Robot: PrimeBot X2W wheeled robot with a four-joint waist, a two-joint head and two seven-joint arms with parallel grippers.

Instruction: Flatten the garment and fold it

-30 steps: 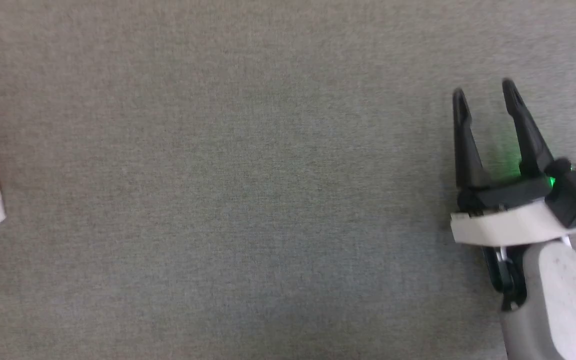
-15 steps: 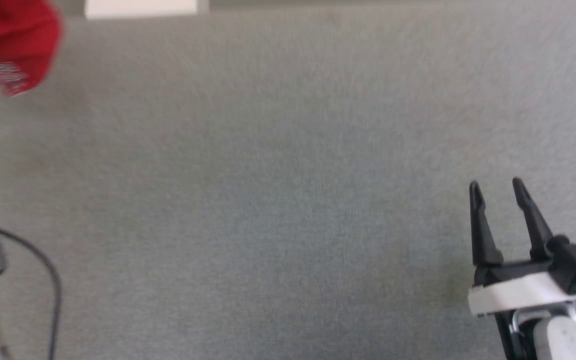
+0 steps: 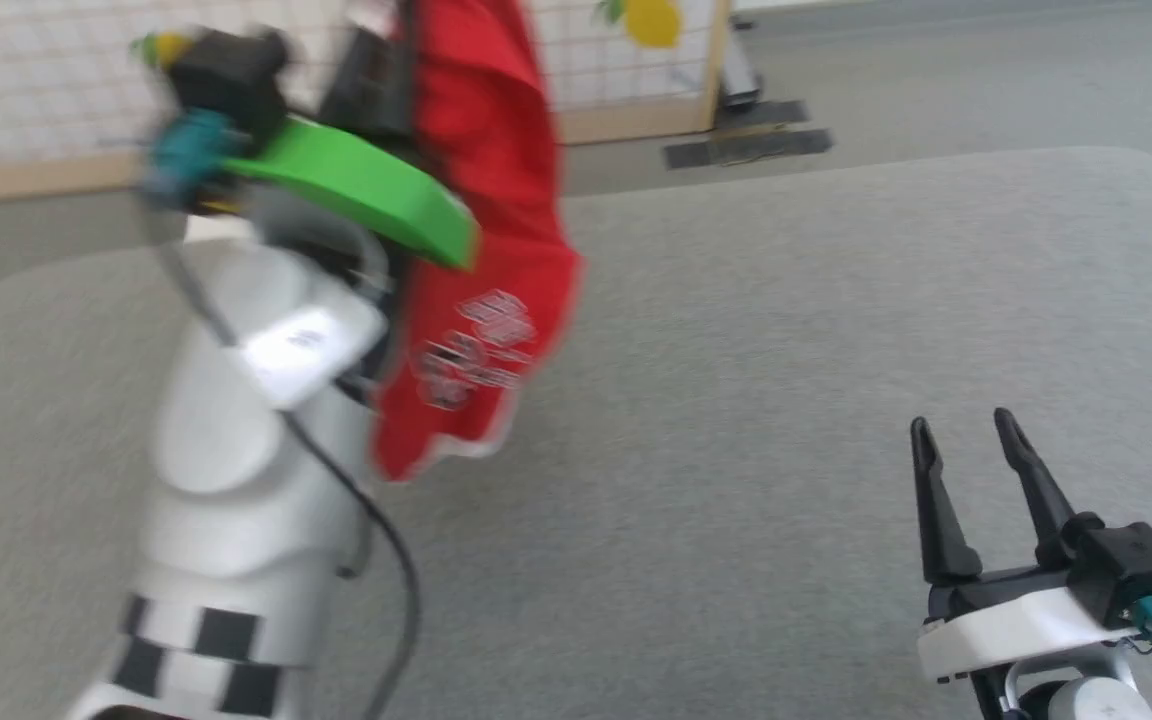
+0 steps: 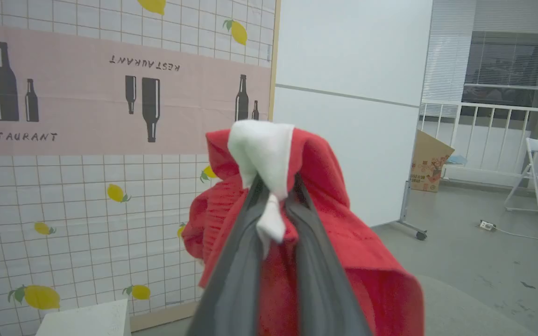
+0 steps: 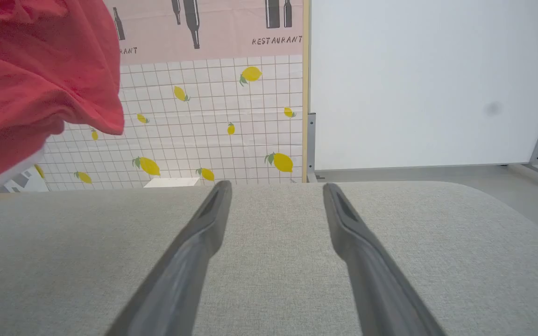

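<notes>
Nearest me: right gripper (image 3: 963, 420), two long dark fingers, low right over the grey woven fabric table top (image 3: 786, 330). Its jaws are apart with nothing in them, well apart from the cloth. Further out: left gripper (image 4: 276, 186) is clamped on a bunched bit of white band of the bright red soft sports garment (image 3: 486, 230), which hangs in the air over the table's left side. Risks, my judgement: the thin pinch slips; lowered bunched, it lands crumpled; the hem snags the black cable (image 3: 401, 570) on the left forearm.
</notes>
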